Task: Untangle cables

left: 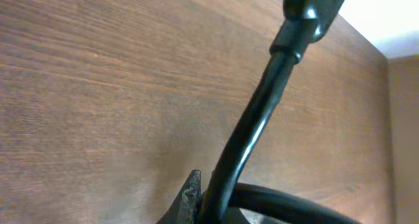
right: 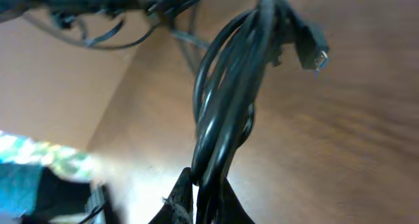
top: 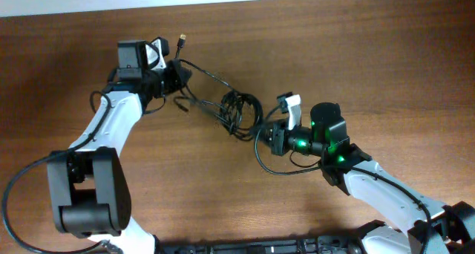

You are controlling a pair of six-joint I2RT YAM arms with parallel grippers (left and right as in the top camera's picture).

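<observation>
A tangle of black cables (top: 236, 111) hangs over mid-table, stretched between my two grippers. My left gripper (top: 178, 73) at the upper left is shut on a black cable (left: 252, 129) whose plug end (left: 313, 6) sticks out past the fingers; a second cable strand (left: 288, 203) crosses behind it. My right gripper (top: 266, 137) is shut on a bundle of several black cable strands (right: 226, 93); a connector with a blue tip (right: 314, 48) hangs off the bundle. One small plug end (top: 182, 40) points toward the table's far edge.
The wooden table (top: 386, 53) ends at a white wall along the far edge. The white piece at the right gripper is part of the gripper. A loop of black cable (top: 278, 168) lies beside the right arm.
</observation>
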